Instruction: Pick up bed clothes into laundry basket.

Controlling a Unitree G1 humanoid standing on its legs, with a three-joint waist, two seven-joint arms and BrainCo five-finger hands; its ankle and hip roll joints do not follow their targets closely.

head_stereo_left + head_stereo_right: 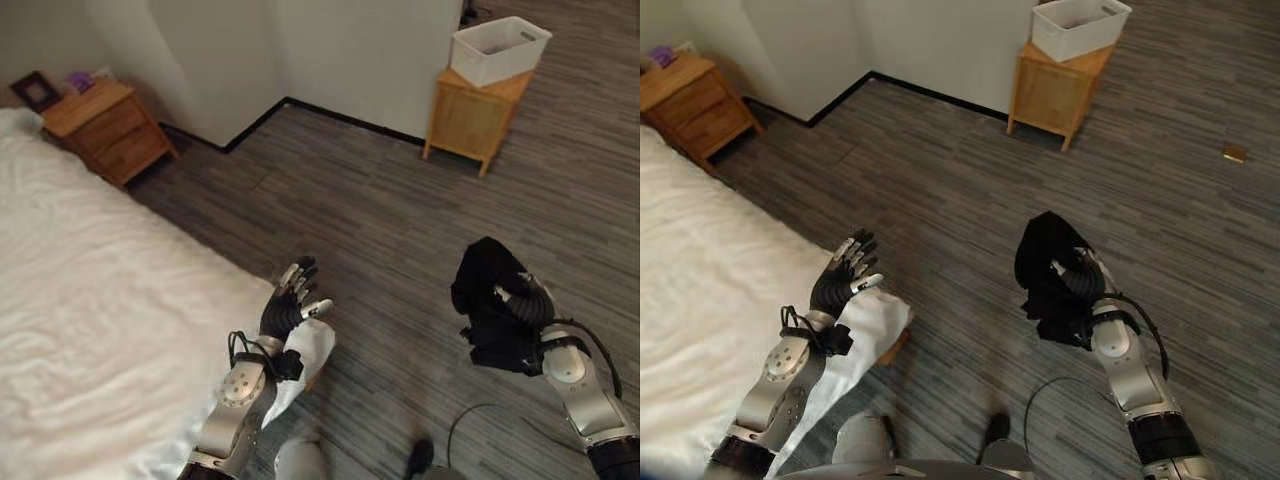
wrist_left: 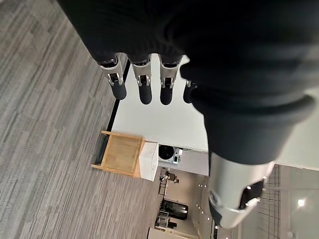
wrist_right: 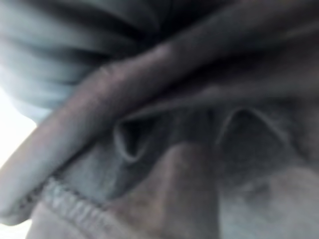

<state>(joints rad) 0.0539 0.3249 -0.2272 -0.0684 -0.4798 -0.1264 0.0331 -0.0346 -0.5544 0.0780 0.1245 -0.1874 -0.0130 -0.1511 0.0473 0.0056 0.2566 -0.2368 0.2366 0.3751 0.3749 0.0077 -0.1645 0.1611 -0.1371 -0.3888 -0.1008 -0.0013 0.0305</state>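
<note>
Black garment: bunched and clamped in the right hand, fingers curled round the cloth, held above the grey floor well clear of the bed. The white laundry basket stands on a wooden side table far ahead, on the right arm's side; judged, the carry runs forward and slightly rightward from that hand.

Right eye view: same layout; left hand hovers over the bed's corner, fingers straight and apart, empty, farther from the basket.

Left wrist view: fingers extended, holding nothing.

Right wrist view: dark folds of the garment press close against the camera.
</note>
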